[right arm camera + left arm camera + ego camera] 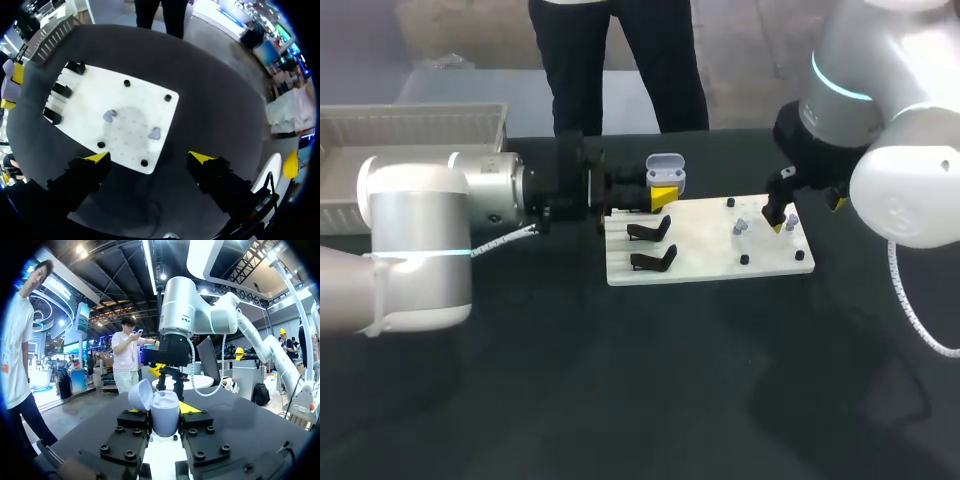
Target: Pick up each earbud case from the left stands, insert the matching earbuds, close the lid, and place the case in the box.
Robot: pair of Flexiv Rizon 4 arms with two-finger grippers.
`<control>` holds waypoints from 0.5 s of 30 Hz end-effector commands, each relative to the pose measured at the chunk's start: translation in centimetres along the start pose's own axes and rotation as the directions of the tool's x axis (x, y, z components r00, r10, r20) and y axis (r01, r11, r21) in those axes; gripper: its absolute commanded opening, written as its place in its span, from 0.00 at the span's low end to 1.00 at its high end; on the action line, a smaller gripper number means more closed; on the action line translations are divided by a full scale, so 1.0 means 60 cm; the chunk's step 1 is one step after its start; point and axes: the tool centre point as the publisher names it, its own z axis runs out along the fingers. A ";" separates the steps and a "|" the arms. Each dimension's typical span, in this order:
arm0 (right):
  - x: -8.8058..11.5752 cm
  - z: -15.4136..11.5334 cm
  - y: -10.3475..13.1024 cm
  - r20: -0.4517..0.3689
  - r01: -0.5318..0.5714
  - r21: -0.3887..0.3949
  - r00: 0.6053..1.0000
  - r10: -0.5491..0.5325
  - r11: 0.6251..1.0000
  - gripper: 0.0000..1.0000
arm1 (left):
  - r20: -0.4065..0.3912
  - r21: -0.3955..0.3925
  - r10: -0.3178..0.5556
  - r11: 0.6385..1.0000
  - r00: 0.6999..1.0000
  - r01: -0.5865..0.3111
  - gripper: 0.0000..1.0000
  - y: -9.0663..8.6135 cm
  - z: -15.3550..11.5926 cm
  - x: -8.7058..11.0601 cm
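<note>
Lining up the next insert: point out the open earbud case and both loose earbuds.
earbud case (165,417), left wrist view, front of its body.
earbud nearer the case (109,116), right wrist view, its middle.
earbud farther from the case (155,133), right wrist view, its middle.

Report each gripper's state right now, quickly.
Left gripper: closed on the earbud case, whose lid is open.
Right gripper: open and empty, above the white board.

The right gripper (150,159) hangs, fingers wide apart, over the near corner of the white board (135,100). Two earbuds (109,116) lie apart on it. Three stands (62,90) line one edge. Beyond them, the left gripper (12,89) clamps a lilac case (7,86).
</note>
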 end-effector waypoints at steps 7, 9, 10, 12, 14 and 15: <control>0.007 0.003 -0.002 0.017 0.021 0.022 1.000 -0.021 1.000 1.00 | 0.004 -0.005 0.004 1.000 1.000 -0.004 0.00 -0.001 0.000 0.001; 0.007 0.003 -0.002 0.017 0.021 0.022 1.000 -0.021 1.000 1.00 | 0.004 -0.005 0.004 1.000 1.000 -0.004 0.00 -0.001 0.000 0.001; 0.007 0.003 -0.002 0.017 0.021 0.022 1.000 -0.021 1.000 1.00 | 0.004 -0.005 0.004 1.000 1.000 -0.004 0.00 -0.001 0.000 0.001; 0.007 0.003 -0.002 0.017 0.021 0.022 1.000 -0.021 1.000 1.00 | 0.004 -0.005 0.004 1.000 1.000 -0.004 0.00 -0.001 0.000 0.001; 0.007 0.003 -0.002 0.017 0.021 0.022 1.000 -0.021 1.000 1.00 | 0.004 -0.005 0.004 1.000 1.000 -0.004 0.00 -0.001 0.000 0.001; 0.007 0.003 -0.002 0.017 0.021 0.022 1.000 -0.021 1.000 1.00 | 0.004 -0.005 0.004 1.000 1.000 -0.004 0.00 -0.001 0.000 0.001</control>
